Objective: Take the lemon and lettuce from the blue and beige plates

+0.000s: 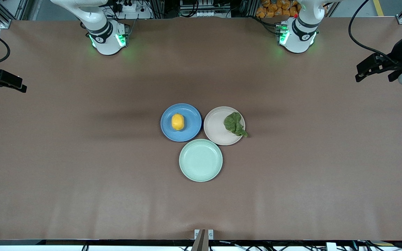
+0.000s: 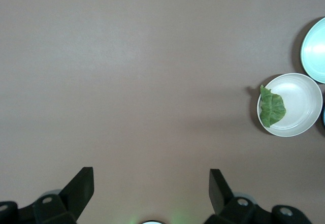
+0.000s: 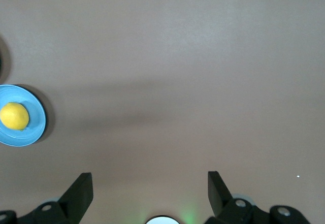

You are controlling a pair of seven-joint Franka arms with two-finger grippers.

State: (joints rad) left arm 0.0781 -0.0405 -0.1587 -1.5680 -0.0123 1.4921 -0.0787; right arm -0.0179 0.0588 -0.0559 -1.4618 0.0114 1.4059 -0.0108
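Observation:
The lemon (image 1: 178, 122) lies on the blue plate (image 1: 192, 120) at mid-table. The lettuce (image 1: 235, 124) lies on the beige plate (image 1: 216, 125) beside it, toward the left arm's end, its tip over the rim. My left gripper (image 1: 361, 71) is open and empty, up over bare table at the left arm's end. Its wrist view (image 2: 151, 183) shows the lettuce (image 2: 272, 108) on the beige plate (image 2: 299, 104) far off. My right gripper (image 1: 19, 85) is open and empty over the right arm's end. Its wrist view (image 3: 150, 183) shows the lemon (image 3: 14, 116) on the blue plate (image 3: 35, 127).
A pale mint-green plate (image 1: 201, 160) with nothing on it sits nearer the front camera, touching both other plates; it also shows in the left wrist view (image 2: 315, 43). Brown table surface (image 1: 82, 157) spreads wide on all sides of the three plates.

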